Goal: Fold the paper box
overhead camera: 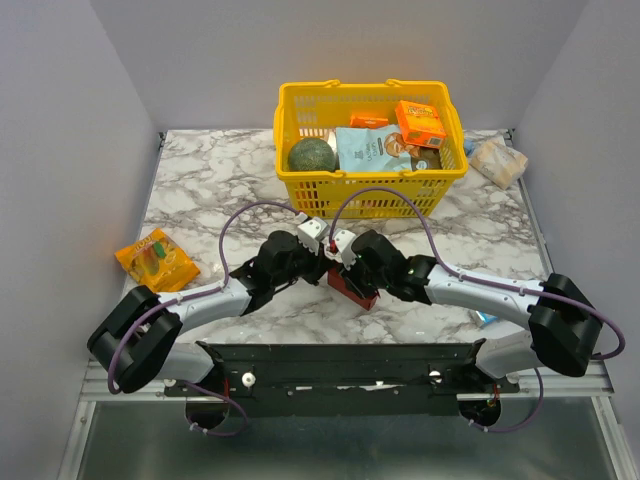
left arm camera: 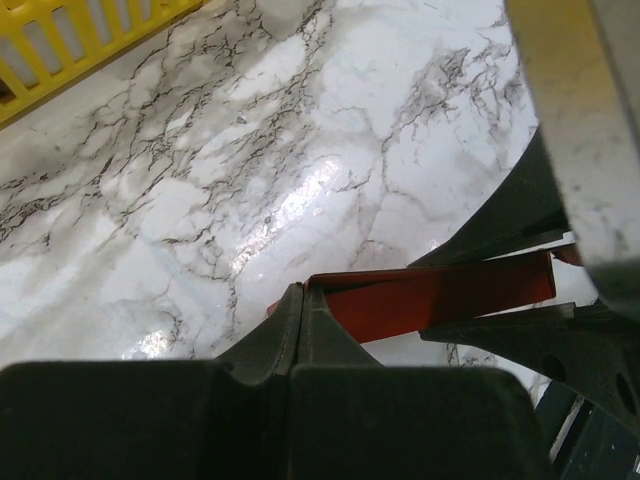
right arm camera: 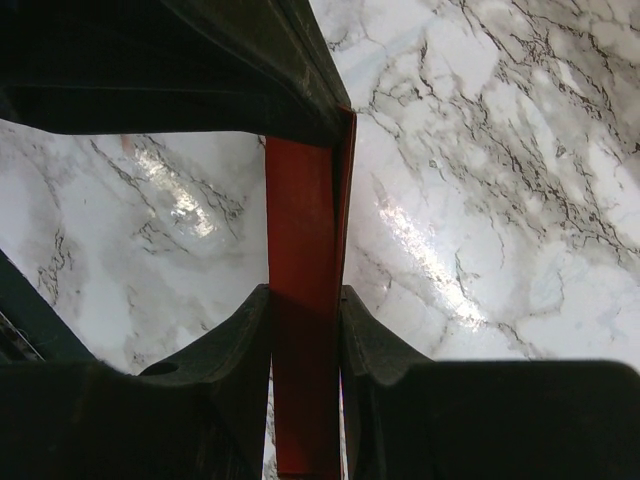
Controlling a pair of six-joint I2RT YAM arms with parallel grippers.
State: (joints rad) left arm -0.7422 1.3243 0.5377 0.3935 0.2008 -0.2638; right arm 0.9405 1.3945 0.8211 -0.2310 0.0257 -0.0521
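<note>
Lying on the left of the marble table point(overhead camera: 200, 190) is an orange snack packet point(overhead camera: 157, 258), well apart from both arms. At the far middle stands a yellow basket point(overhead camera: 350, 192) holding a round green fruit point(overhead camera: 310, 154), a pale blue pouch point(overhead camera: 368, 150) and an orange carton point(overhead camera: 420, 122). To its right, near the far corner, sits a pale wrapped packet point(overhead camera: 497, 161).

The left arm point(overhead camera: 190, 305) reaches from its base inward and to the right, low over the marble. The right arm point(overhead camera: 480, 290) mirrors it, reaching inward and to the left, so the two wrists meet in front of the basket. The paper box point(overhead camera: 355, 290) sits at the table's middle, just under the right wrist.

The left gripper point(left arm camera: 300, 300) has its jaws pressed together, tips at the far end of the red cardboard. Whether a flap is caught between them cannot be told. The right gripper point(right arm camera: 305, 305) is partly spread and clamps the box, one finger on each side of a narrow red panel standing on edge between them.
</note>
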